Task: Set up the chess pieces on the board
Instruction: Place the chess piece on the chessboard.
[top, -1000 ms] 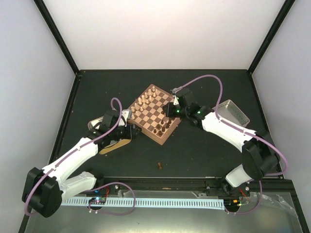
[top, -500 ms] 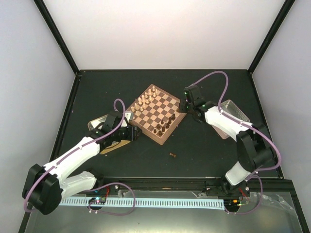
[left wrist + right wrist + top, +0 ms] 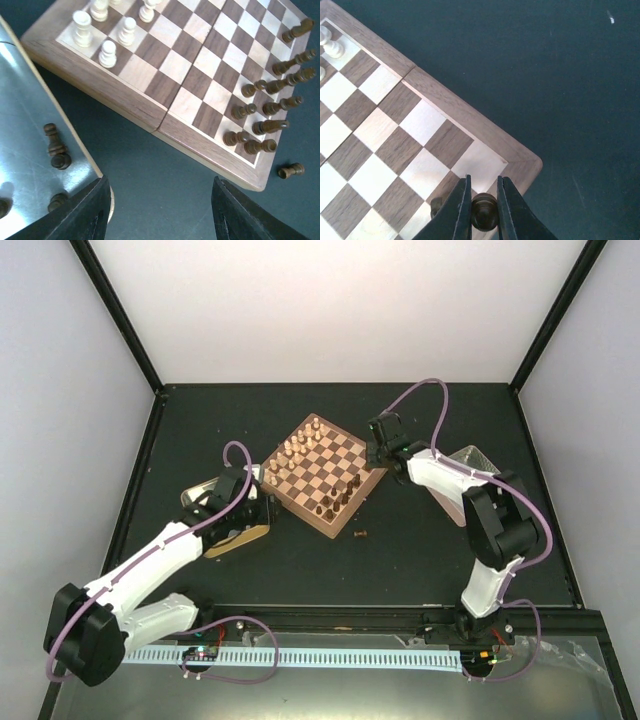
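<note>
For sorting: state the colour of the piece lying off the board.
The stray piece is dark brown; the left wrist view shows it best.

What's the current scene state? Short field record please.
board: cream pieces on one side, dark pieces opposite
left gripper: open, empty, over table between tray and board
tray: holds loose dark pieces
right gripper: shut on held piece, above board corner
stray piece: dark, on table, off board
</note>
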Tool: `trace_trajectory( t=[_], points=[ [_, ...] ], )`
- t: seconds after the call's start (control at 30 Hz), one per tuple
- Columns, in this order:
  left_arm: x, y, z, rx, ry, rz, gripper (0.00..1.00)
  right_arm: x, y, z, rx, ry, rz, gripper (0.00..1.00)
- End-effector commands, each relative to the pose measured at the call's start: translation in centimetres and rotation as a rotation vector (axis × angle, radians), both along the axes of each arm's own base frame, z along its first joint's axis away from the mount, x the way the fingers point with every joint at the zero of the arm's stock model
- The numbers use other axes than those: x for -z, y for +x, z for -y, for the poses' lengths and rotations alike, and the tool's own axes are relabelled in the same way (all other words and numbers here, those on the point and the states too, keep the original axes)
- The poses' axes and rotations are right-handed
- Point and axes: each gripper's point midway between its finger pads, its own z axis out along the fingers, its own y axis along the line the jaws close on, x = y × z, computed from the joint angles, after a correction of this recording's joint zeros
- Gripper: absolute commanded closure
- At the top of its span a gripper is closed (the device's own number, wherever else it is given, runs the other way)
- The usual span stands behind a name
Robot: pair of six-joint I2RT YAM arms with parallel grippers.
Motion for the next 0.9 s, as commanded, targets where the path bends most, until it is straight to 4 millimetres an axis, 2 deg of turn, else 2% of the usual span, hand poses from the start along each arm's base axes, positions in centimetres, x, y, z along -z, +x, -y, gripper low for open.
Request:
trace_trajectory(
  t=[0.0,0.4,0.5,0.63,0.87],
  points=[
    [-2.1,0.8,-0.9,-0.071,0.014,0.052,0.43,0.0,1.9,0.3,0.006,-0.038,0.035,0.92],
    [-1.9,1.0,-0.8,-0.072,0.013,0.047,0.42,2.3,2.8,-0.1,-0.023,-0.064,-0.003,0.86],
    [-1.9,1.1,-0.8,-0.07,0.014,0.046,0.42,2.4,2.8,-0.3,-0.036,-0.059,-0.011,0.8],
    [-1.7,1.1,-0.7,-0.068,0.017,0.041,0.42,1.7,2.7,-0.3,-0.034,-0.05,-0.017,0.64],
    [-1.9,1.3,-0.6,-0.066,0.012,0.048,0.42,-0.8,2.3,0.0,-0.013,-0.002,-0.027,0.62]
  ],
)
